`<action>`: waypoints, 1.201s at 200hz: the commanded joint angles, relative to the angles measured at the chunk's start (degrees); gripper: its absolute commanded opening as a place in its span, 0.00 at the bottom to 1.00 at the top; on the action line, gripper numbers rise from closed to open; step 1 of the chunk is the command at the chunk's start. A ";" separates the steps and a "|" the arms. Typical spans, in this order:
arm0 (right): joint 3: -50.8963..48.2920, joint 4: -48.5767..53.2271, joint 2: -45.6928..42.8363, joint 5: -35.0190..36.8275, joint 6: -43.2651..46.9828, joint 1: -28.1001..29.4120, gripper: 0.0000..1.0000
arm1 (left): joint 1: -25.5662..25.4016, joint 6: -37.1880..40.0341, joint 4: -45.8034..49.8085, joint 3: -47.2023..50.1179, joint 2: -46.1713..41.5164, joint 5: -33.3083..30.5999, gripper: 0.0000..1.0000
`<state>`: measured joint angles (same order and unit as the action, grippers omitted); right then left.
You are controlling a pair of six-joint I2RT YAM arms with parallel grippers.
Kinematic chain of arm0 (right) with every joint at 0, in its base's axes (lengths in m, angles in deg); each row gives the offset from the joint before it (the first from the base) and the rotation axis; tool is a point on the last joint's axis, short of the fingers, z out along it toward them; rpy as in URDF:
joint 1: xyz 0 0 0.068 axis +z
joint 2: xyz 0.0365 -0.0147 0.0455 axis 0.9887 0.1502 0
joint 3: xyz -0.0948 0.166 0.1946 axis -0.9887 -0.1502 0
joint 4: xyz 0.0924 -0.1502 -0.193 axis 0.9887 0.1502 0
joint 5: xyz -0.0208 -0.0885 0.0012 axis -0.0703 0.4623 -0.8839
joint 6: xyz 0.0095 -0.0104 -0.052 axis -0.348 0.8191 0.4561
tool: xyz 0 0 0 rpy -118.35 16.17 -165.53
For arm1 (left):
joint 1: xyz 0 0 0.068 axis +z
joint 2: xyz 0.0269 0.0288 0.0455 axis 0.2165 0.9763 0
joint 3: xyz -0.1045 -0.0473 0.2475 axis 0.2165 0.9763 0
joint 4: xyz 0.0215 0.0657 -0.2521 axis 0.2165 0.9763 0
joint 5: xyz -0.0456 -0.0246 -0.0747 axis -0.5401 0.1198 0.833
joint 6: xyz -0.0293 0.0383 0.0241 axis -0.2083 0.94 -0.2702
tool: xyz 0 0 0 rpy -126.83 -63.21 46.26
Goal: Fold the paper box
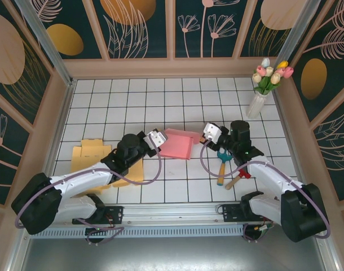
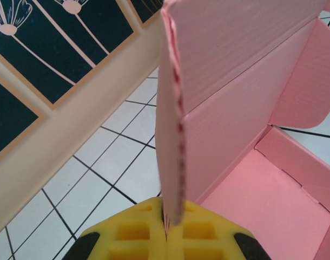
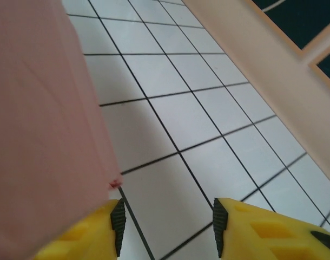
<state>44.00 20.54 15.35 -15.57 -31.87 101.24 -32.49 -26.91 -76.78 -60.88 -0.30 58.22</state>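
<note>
the left gripper (image 2: 167, 222) is pinched shut on an upright wall of the pink paper box (image 1: 176, 145), which sits mid-table between the arms. the right gripper (image 3: 167, 227) has its jaws apart at the box's right side.

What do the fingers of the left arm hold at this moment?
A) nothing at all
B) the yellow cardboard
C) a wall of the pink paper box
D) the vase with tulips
C: in the left wrist view the left fingers are shut on the edge of a raised wall of the pink paper box.
</note>
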 commanded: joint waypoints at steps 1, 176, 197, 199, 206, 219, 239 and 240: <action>-1.08 -2.40 -2.30 -6.70 2.38 0.70 0.40 | 0.31 -3.11 -4.55 0.45 1.89 2.76 0.00; 1.36 4.99 2.46 2.03 11.26 13.63 0.38 | 0.38 -20.23 -21.95 -1.01 22.51 0.17 0.00; 1.85 6.85 2.66 2.57 10.87 14.55 0.42 | 0.43 -20.27 -23.79 0.35 23.12 -0.64 0.00; 1.88 6.94 2.64 2.56 10.88 14.61 0.42 | 0.36 -20.33 -23.93 0.47 23.10 -0.76 0.00; 2.06 7.71 2.65 2.56 10.79 14.63 0.43 | 0.39 -20.36 -24.33 0.91 23.10 -1.16 0.00; 2.63 9.18 2.85 2.39 10.68 14.74 0.44 | 0.39 -20.39 -25.25 1.74 23.01 -1.65 0.00; 3.62 11.55 3.13 2.25 10.47 15.47 0.44 | 0.39 -20.52 -26.25 2.85 22.76 -2.26 0.00; 3.71 11.74 3.19 2.30 10.47 15.55 0.44 | 0.37 -20.48 -26.31 2.93 22.75 -2.23 0.00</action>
<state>44.88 29.85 18.30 -13.12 -20.48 115.66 -31.11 -46.45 -99.69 -59.68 21.97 54.30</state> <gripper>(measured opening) 0.441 0.059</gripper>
